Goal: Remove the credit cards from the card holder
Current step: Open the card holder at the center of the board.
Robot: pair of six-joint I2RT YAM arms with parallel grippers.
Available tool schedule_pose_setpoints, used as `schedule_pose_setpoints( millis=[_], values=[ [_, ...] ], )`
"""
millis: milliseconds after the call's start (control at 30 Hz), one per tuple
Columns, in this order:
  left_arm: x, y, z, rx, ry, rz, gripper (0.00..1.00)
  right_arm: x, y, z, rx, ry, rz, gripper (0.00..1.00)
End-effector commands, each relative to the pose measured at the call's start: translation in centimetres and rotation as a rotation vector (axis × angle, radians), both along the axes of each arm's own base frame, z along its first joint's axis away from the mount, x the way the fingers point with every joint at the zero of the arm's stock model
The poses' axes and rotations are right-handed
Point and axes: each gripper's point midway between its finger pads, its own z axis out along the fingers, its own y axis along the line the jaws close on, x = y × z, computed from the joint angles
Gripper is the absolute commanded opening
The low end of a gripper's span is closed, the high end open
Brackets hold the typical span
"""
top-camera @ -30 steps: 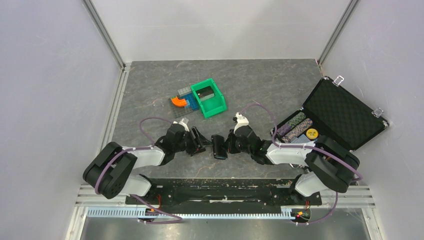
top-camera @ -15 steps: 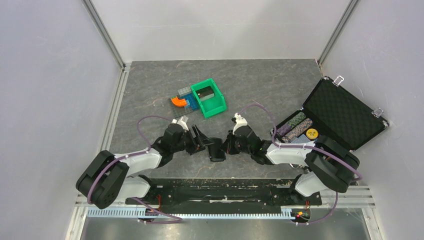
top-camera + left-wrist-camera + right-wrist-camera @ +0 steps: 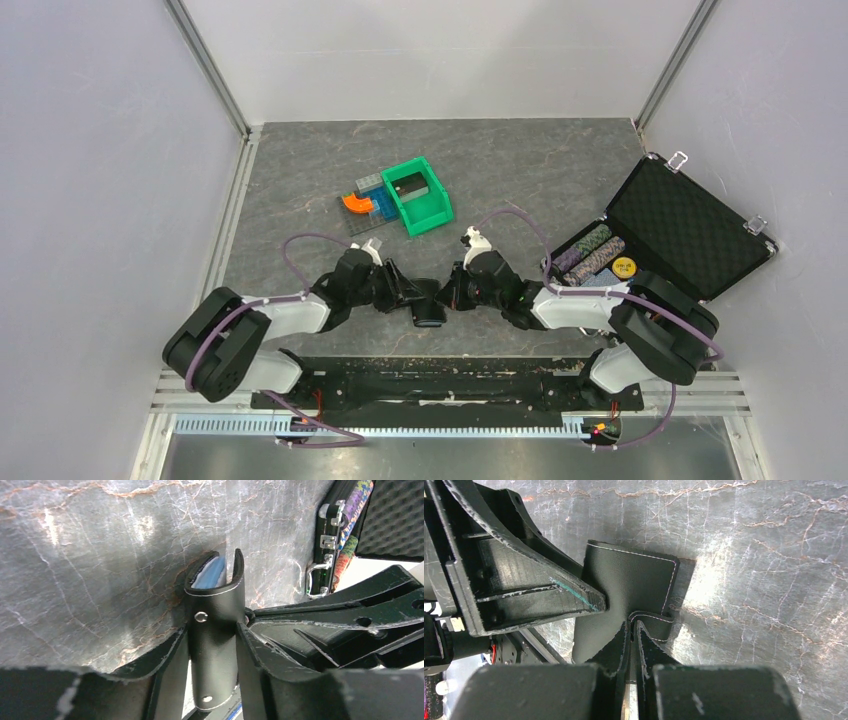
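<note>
The card holder (image 3: 430, 312) is black leather with pale stitching and hangs just above the table between both grippers. In the left wrist view its folded spine (image 3: 215, 605) with two metal rivets stands between my left gripper's (image 3: 212, 630) fingers, which are closing on it from both sides. A blue-grey inner face (image 3: 207, 575) shows in its open far end. My right gripper (image 3: 631, 622) is shut on a thin flap of the card holder (image 3: 629, 580). In the top view the left gripper (image 3: 408, 292) and right gripper (image 3: 452, 297) meet tip to tip. The credit cards are hidden.
A green bin (image 3: 418, 195) with an orange piece (image 3: 353, 203) beside it sits mid-table behind the grippers. An open black foam-lined case (image 3: 690, 225) with rolls of poker chips (image 3: 590, 255) stands at the right, its latches (image 3: 327, 542) close beyond the holder.
My left gripper has narrowed its jaws around the card holder. The holder has shifted slightly left and nearer. The right gripper has kept its grip.
</note>
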Motion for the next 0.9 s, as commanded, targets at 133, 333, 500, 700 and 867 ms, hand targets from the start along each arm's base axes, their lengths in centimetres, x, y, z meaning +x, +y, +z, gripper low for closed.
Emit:
schedule_pose_setpoints(
  millis=[133,333,500,700,867],
  values=[
    [0.6,0.5,1.7,0.044,-0.062,-0.001,0.11,0.4,-0.3,0.7,0.025,-0.051,0.015,0.0],
    [0.6,0.9,1.6,0.07,-0.07,0.007,0.02,0.6,-1.9,0.5,0.01,-0.073,0.002,0.0],
    [0.6,1.2,1.2,0.096,-0.066,0.007,0.02,0.7,-3.1,0.2,0.001,-0.081,-0.004,0.0],
    [0.8,1.2,1.1,0.116,-0.068,-0.003,0.06,0.9,-4.1,0.4,0.007,-0.089,-0.022,0.0],
    [1.5,1.9,1.6,0.207,-0.093,-0.021,0.32,1.2,-4.8,1.5,0.017,-0.119,-0.042,0.0]
  ],
)
